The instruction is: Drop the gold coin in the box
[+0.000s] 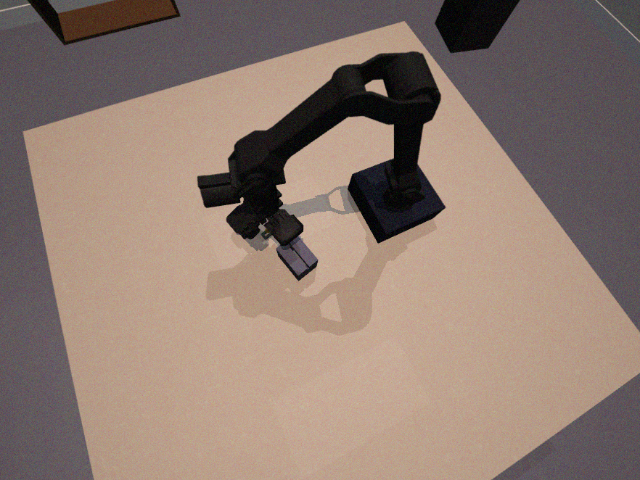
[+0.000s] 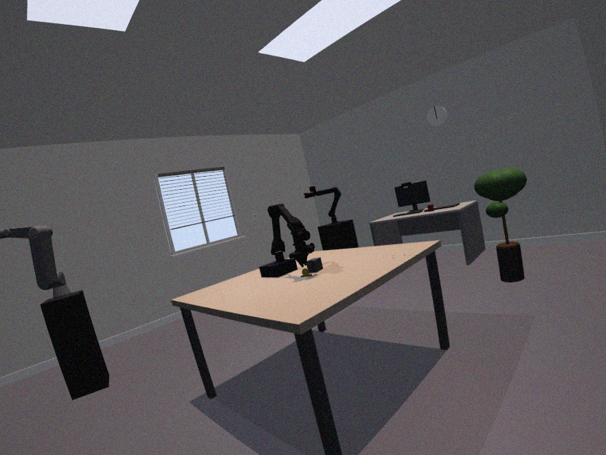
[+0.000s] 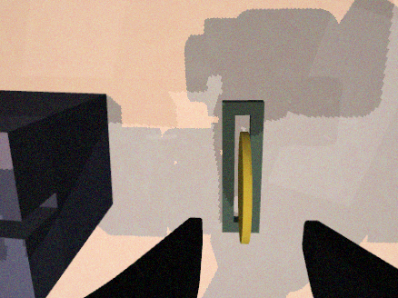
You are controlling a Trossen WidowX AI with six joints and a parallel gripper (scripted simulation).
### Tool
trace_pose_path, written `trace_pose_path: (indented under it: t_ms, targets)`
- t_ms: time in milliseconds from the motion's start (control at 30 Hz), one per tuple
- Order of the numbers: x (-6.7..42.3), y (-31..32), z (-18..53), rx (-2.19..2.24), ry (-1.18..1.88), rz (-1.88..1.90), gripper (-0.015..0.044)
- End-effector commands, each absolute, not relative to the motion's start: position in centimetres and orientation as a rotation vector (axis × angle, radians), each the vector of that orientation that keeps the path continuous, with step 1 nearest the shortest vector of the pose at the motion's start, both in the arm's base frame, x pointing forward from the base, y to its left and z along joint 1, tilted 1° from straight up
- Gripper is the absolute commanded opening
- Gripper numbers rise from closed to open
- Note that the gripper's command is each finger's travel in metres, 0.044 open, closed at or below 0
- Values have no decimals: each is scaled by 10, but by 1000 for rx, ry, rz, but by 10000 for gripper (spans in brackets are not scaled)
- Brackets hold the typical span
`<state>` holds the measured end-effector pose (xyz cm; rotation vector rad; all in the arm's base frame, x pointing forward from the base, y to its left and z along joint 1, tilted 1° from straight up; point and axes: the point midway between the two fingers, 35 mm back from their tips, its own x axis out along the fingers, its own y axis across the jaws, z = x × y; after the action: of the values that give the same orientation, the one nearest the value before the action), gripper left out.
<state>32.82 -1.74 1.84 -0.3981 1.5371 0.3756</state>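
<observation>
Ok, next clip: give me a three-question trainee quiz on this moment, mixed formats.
1. True or false: the coin stands on edge in the green holder.
2. In the wrist view, the grey box lies on which side of the coin? A) left B) right C) directly behind
3. Fill in: the gripper is ____ and holds nothing, one finger on each side of the coin's line.

Key: 1 true; 2 A; 3 open.
</observation>
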Motion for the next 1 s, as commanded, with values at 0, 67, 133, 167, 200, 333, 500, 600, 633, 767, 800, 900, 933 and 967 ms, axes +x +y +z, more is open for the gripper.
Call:
trace_pose_path:
  t_ms: [0,67,133,167,200,333,500,600,633,767,800,900,933,967]
  targets:
    - [328,-17,12,-398,1535,383,161]
    - [328,-17,9,-398,1535,383,161]
    - [329,-17,6,-398,1535,383,161]
    - [329,-17,4,-398,1535,383,161]
    - [329,-17,2,-398,1535,383,161]
    - [329,-17,-4,-398,1535,383,161]
    - [328,-17,-12,-398,1535,383,161]
    - [328,-17,-17,-398,1535,383,161]
    - [328,-17,-18,-398,1535,383,161]
    - [328,-17,-25,-398,1536,383,161]
    - [328,-17,-26,-398,1536,383,161]
    - [327,-17,-31,-398,1536,383,161]
    - [327,-17,-32,-398,1536,383,161]
    - [327,-17,-33,-398,1536,383,161]
